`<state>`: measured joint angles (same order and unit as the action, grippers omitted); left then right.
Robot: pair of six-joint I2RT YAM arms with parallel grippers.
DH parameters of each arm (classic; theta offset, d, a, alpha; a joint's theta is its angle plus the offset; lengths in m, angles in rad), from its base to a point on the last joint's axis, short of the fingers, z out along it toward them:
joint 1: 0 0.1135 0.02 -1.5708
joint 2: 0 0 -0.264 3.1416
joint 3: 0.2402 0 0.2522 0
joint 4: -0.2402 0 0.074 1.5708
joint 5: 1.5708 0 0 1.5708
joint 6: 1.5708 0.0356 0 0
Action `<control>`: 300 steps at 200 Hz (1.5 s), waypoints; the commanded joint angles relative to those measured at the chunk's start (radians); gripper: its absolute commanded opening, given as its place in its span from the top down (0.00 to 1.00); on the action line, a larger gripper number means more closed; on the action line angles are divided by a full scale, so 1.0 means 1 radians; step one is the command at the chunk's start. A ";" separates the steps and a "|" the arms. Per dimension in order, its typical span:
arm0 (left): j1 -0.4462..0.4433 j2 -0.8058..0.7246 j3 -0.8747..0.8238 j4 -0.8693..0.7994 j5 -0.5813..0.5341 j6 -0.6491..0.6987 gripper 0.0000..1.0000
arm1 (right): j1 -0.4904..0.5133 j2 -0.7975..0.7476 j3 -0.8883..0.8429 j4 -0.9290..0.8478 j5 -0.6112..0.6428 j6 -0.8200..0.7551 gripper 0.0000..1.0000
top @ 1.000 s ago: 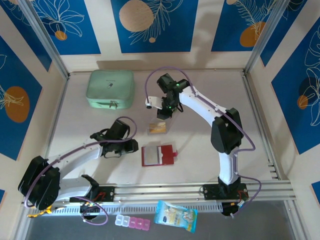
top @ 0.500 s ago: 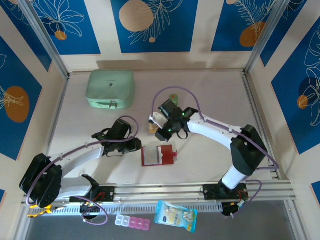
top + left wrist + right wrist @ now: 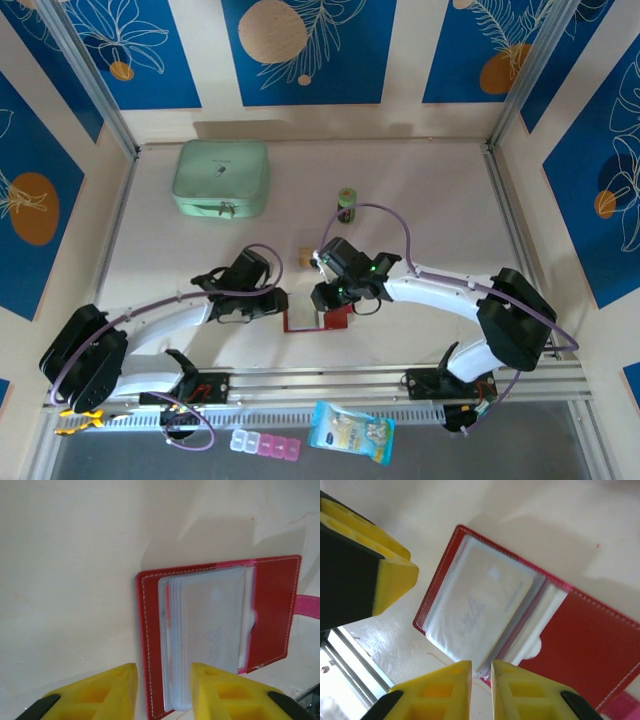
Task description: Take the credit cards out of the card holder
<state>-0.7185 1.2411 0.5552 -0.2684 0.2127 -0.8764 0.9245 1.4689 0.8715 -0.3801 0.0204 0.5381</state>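
Note:
The dark-red card holder lies open and flat near the table's front, its clear sleeves fanned upward. Through the top sleeve a pale card shows. One tan-orange credit card lies loose on the table just behind. My left gripper is open, its yellow fingers astride the holder's left edge. My right gripper hovers over the holder from the other side. Its fingertips stand a narrow slit apart, at the corner of the sleeve stack.
A mint-green zip case stands at the back left. A small green bottle is at the back centre. Below the rail lie a pill box and a blue packet. The left gripper's finger shows close by in the right wrist view.
My right arm swung from the back of the table down and forward onto the card holder, uncovering the green bottle. My left gripper slid right to the holder's left edge.

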 commanded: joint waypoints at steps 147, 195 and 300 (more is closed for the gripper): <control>-0.050 0.067 -0.005 0.071 0.008 -0.030 0.84 | -0.013 0.088 -0.010 0.068 -0.128 0.336 0.79; -0.061 0.087 0.009 0.067 0.011 -0.028 0.90 | -0.055 0.114 -0.009 0.125 -0.200 0.345 0.68; -0.063 0.128 0.015 0.011 -0.017 -0.006 0.91 | -0.075 0.201 0.005 0.194 -0.277 0.355 0.72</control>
<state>-0.7708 1.3609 0.5491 -0.2085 0.2092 -0.9077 0.8486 1.6569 0.8574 -0.2108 -0.2180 0.8803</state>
